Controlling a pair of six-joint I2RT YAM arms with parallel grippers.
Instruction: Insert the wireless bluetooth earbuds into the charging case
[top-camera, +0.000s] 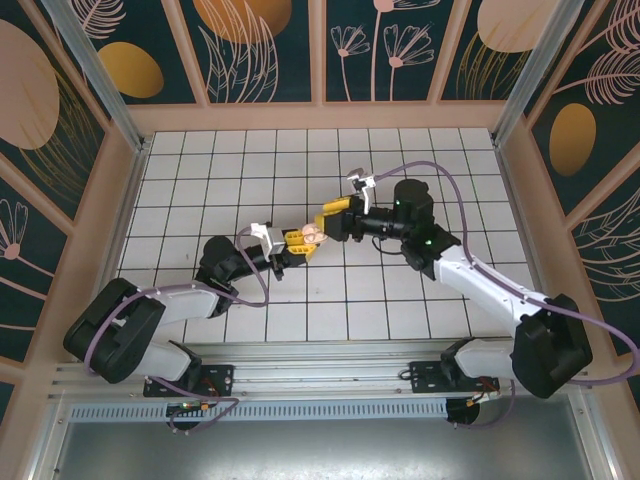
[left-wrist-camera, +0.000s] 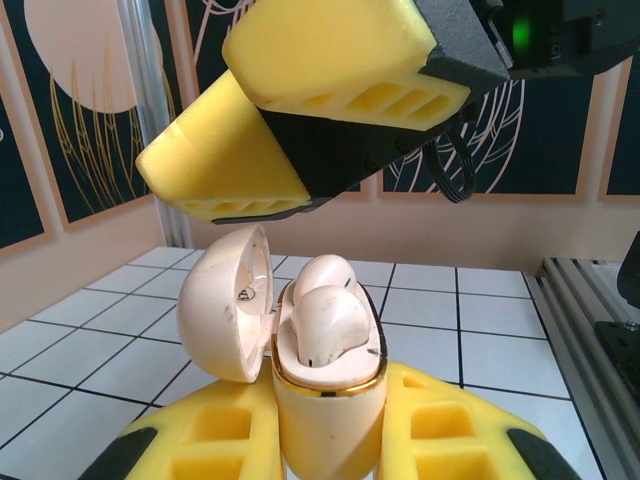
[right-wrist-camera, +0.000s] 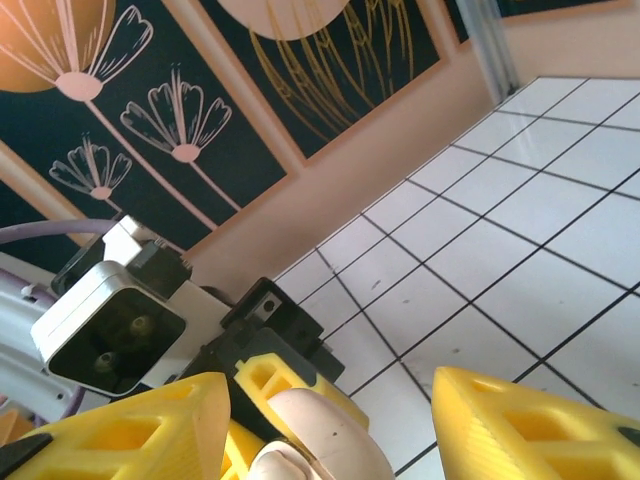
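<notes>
The left claw (left-wrist-camera: 330, 440) grips the opened charging case (left-wrist-camera: 325, 400) upright, earbuds (left-wrist-camera: 325, 315) seated inside; the right claw (left-wrist-camera: 300, 120) hovers released just above.

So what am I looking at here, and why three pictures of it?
Two robot arms bolted to a tiled table. One picture comes from overhead; the other two come from small cameras on each arm's wrist. The left pincer, with yellow foam fingers, grips a small pink charging case, held off the table with its lid swung open. The earbuds sit inside it. The right pincer hangs open just above the case.
</notes>
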